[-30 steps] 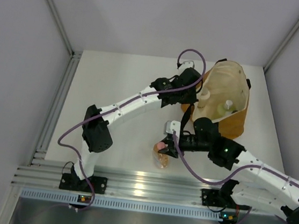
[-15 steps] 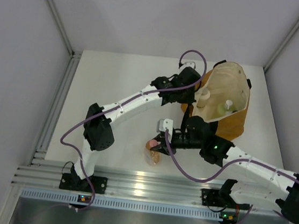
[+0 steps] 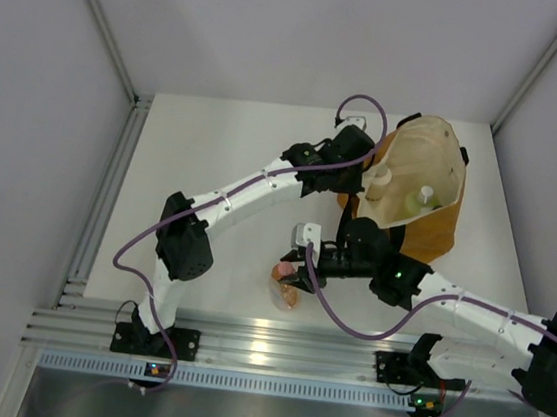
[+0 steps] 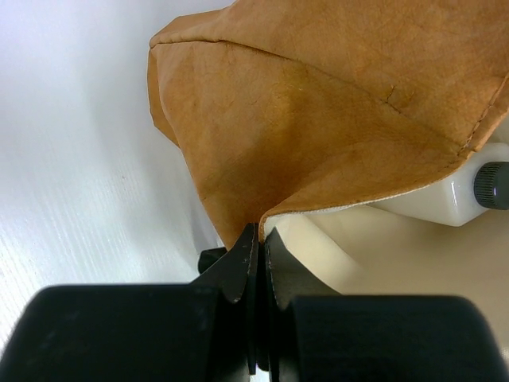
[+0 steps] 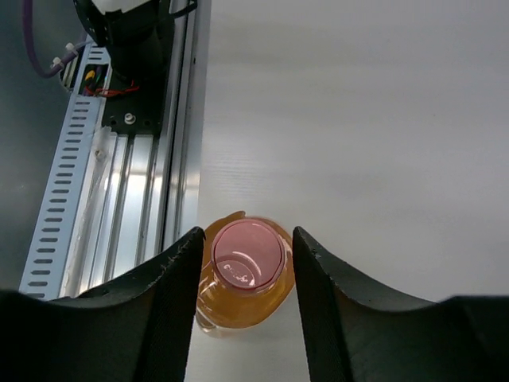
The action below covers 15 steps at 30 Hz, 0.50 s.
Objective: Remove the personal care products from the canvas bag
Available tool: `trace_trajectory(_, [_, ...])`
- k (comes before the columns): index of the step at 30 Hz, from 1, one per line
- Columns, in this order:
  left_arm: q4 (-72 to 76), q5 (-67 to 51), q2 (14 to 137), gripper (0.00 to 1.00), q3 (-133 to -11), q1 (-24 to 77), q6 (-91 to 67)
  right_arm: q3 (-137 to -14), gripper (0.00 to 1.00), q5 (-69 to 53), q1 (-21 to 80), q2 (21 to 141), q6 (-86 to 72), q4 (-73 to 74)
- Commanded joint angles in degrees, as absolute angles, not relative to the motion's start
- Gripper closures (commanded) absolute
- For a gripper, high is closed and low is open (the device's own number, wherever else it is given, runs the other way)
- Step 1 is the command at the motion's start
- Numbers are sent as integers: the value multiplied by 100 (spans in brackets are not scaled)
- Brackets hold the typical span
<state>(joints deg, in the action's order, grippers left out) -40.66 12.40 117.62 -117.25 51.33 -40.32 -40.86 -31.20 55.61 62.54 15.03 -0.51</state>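
A smooth white surface [image 3: 213,161] sits between plain grey walls, with a ribbed metal rail [image 3: 273,347] along its near edge. At the far right lies the mustard bag [image 3: 431,236], made of creased cloth with a cream lining, its mouth gaping. A round jar [image 3: 381,176] and a white-capped bottle [image 3: 424,196] rest inside. The left hand [image 4: 258,239] is pinched tight on the bag's rim. The right hand [image 5: 246,239] is open around the pink-capped orange bottle [image 5: 242,302] near the rail. Bare surface stretches to the left.

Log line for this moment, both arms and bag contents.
left gripper: shut on canvas bag rim | right gripper: open around orange bottle, outside bag near front rail | in bag: cream jar, pale green bottle, white bottle
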Motion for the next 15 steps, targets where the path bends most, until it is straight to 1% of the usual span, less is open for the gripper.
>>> trace_trajectory(1, [-3999, 1398, 11821, 100, -11654, 5062, -3885, -4219, 51, -3384, 5546, 6161, 1582, -1151])
trace_trajectory(3, [-3999, 1397, 11813, 100, -11672, 5062, -3911, -4227, 48, -3358, 5546, 6152, 1564, -1134])
trace_trajectory(7, [-3999, 1371, 11821, 100, -11681, 5062, -3955, -4271, 28, -3322, 5546, 6100, 1573, -1055])
trace_trajectory(11, [-3990, 1292, 11821, 100, -11707, 5062, -4051, -4464, 27, -3287, 5537, 6012, 1468, -959])
trace_trajectory(15, [-3990, 1257, 11795, 100, -11760, 5062, -4122, -4754, 27, -3182, 5319, 5539, 1424, -267])
